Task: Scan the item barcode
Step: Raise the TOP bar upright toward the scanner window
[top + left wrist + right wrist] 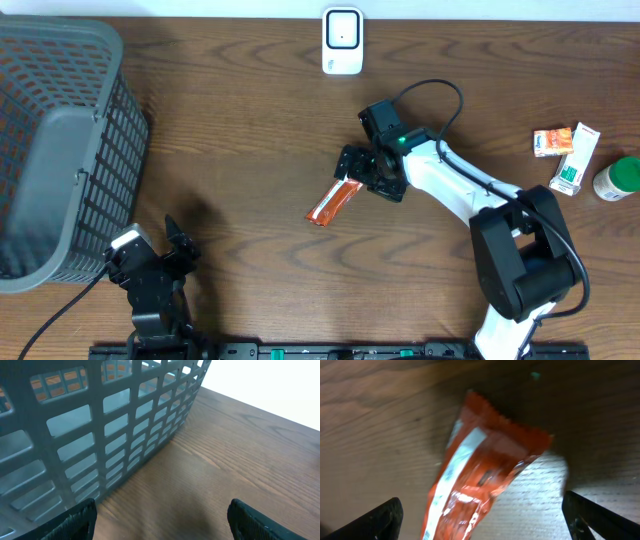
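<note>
Hovering wide over the orange packet at mid-counter

An orange foil packet [333, 203] lies flat on the wooden counter [230, 130], a little right of centre, set on a slant with its far end pointing up and right. That far end sits under the right tool [362, 172]. From the right wrist view the packet [480, 480] shows a crimped, zigzag top edge and a white strip along one side. The right tool [480, 510] stands wide, and its dark fingers [375, 522] are clear of the wrapper on both sides, holding nothing.

Bare wood surrounds the packet to the left, near and far. At the far edge, almost straight beyond it, stands a white scanner [342, 40], well apart.

To the far right lie an orange box [552, 141], a white and green box [575, 160] and a green-capped bottle [618, 180], close together near the counter's edge.

On the left a grey lattice basket [120, 150] takes up the corner. The left tool [150, 258] sits near it at the near edge, spread wide and empty, with the basket wall [100, 425] just ahead of its fingers [75, 520].
</note>
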You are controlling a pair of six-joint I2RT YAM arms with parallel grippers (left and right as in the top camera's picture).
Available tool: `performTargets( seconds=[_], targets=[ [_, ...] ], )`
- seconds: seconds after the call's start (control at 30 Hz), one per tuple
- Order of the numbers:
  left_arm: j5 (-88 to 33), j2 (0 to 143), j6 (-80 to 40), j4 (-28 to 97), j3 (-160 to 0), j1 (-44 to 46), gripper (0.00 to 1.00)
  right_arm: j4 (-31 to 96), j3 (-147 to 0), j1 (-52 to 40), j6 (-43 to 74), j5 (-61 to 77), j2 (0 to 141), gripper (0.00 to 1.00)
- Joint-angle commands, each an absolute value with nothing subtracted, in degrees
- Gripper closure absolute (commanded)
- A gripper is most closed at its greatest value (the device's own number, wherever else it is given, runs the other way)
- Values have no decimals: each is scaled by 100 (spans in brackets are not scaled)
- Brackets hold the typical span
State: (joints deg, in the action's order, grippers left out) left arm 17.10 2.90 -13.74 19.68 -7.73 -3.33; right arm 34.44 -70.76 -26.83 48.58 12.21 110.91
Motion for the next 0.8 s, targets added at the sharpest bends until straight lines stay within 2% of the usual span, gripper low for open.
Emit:
performTargets(
  seconds=[0.0,0.17,0.4,0.77],
  targets=[
    [1787,274,-1406,1970,-729,-346,16,3428,-7113,-2672,5227,1334,11410,2],
    [1787,274,-1404,1970,-729,-346,16,3417,-7113,-2722,5227,1667,11915,7],
    [1787,274,-1404,1970,-729,-346,16,3544,-7113,-2814,5159,1601,12105,23],
    [1787,274,-1406,1970,-729,-346,16,3686,-7113,-2849,5054,952,12501,26]
  ],
)
